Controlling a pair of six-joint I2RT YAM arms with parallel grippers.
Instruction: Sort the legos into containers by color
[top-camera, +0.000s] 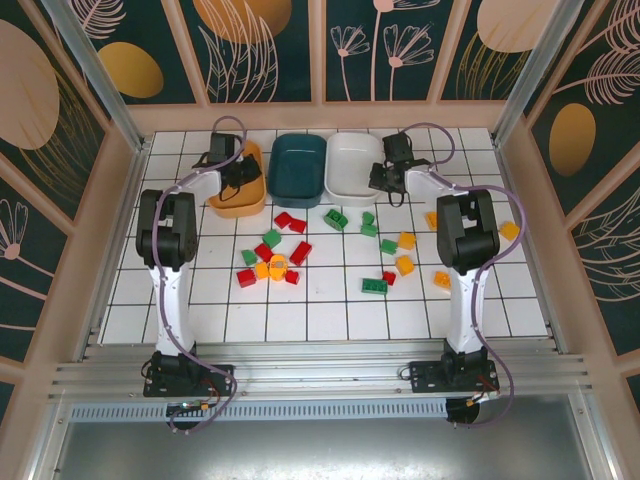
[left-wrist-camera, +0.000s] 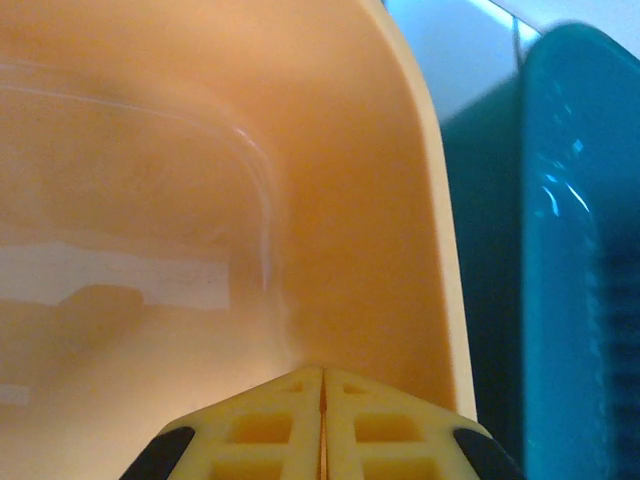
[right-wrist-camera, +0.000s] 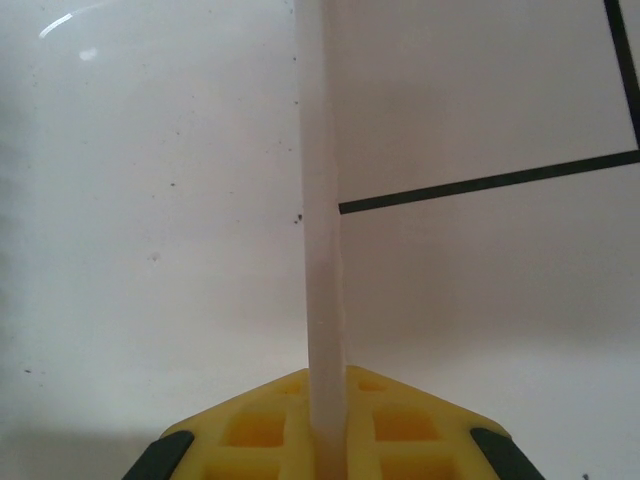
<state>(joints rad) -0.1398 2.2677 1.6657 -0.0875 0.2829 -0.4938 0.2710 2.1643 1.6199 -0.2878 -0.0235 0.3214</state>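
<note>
Red (top-camera: 300, 252), green (top-camera: 336, 218) and orange-yellow legos (top-camera: 406, 265) lie scattered on the white tiled floor in front of three containers. From left to right these are an orange tub (top-camera: 245, 206), a teal tub (top-camera: 299, 170) and a white tub (top-camera: 350, 165). My left gripper (top-camera: 240, 180) hangs inside the orange tub (left-wrist-camera: 330, 200), shut (left-wrist-camera: 323, 385), with nothing seen between its fingers. The teal tub (left-wrist-camera: 570, 250) stands just to its right. My right gripper (top-camera: 384, 180) is shut (right-wrist-camera: 322, 400) on the white tub's right rim (right-wrist-camera: 320, 200), which stands upright between the fingers.
Beige-framed patterned wall panels close in the floor at the back and both sides. An aluminium rail (top-camera: 320, 375) runs along the near edge by the arm bases. One orange-yellow lego (top-camera: 510, 230) lies far right near the wall. Tiled floor (right-wrist-camera: 500, 300) lies right of the held rim.
</note>
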